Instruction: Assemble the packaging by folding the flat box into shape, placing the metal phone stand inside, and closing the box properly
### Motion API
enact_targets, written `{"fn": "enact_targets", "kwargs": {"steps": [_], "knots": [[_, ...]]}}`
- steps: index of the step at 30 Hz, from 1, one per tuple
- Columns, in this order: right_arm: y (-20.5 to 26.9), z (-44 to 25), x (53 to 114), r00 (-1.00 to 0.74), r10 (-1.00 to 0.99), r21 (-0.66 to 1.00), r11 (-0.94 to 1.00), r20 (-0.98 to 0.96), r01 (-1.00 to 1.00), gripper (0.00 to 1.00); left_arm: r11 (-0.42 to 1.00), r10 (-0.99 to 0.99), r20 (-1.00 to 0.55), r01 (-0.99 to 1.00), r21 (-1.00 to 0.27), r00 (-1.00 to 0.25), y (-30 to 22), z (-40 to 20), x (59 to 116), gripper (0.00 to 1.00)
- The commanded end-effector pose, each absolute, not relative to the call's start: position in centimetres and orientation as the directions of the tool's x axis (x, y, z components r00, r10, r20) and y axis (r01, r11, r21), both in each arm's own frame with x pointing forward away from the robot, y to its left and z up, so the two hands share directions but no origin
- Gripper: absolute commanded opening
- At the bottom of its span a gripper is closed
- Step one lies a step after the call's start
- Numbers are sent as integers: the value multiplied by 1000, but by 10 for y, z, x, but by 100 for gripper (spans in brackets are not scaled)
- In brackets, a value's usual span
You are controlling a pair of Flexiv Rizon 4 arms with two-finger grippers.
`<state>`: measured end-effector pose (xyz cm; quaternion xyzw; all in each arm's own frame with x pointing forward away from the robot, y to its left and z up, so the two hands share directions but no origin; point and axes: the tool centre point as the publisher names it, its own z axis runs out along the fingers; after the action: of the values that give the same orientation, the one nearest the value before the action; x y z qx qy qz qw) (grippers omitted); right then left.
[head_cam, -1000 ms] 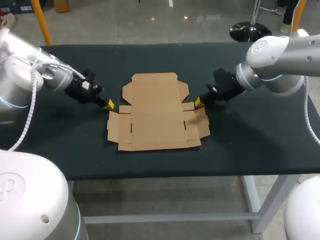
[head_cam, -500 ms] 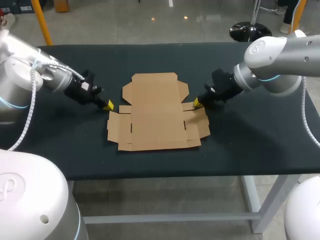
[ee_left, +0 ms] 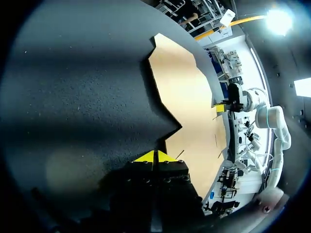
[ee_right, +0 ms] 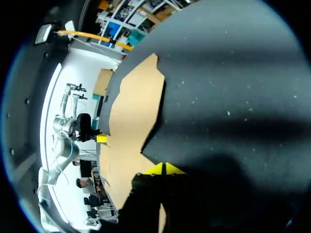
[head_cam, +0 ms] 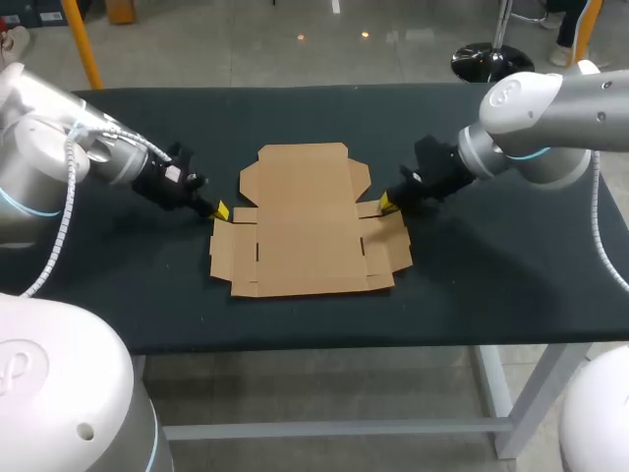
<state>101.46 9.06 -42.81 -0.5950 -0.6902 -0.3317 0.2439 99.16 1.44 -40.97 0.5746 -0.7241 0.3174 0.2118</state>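
Note:
A flat brown cardboard box blank [head_cam: 308,218] lies unfolded in the middle of the black table [head_cam: 511,275]. My left gripper [head_cam: 222,210] is shut with nothing in it, its yellow tips at the blank's left edge, by the notch between two flaps. In the left wrist view the left gripper [ee_left: 154,156] points at the cardboard blank [ee_left: 194,111]. My right gripper [head_cam: 387,204] is shut too, most likely on the cardboard, its tips at the blank's right edge. The right wrist view has the right gripper [ee_right: 164,168] beside the cardboard blank [ee_right: 131,111]. No metal phone stand is in view.
The table's front edge [head_cam: 324,346] runs close below the blank. Dark tabletop stretches to both sides and behind the cardboard.
My left gripper has slid a little to the right, up to the blank's left edge. The right gripper has barely moved.

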Motion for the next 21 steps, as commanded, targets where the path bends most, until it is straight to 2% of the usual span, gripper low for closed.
{"fn": "enact_targets", "kwargs": {"steps": [1,21], "knots": [[90,-431,1017,-175,652,165,77,738,983,0,137,-702,667,-966,-218,-250,9,-413,991,0],[93,-426,1016,-180,646,176,72,742,982,0,134,-704,663,-965,-226,-253,0,-413,991,0]]}}
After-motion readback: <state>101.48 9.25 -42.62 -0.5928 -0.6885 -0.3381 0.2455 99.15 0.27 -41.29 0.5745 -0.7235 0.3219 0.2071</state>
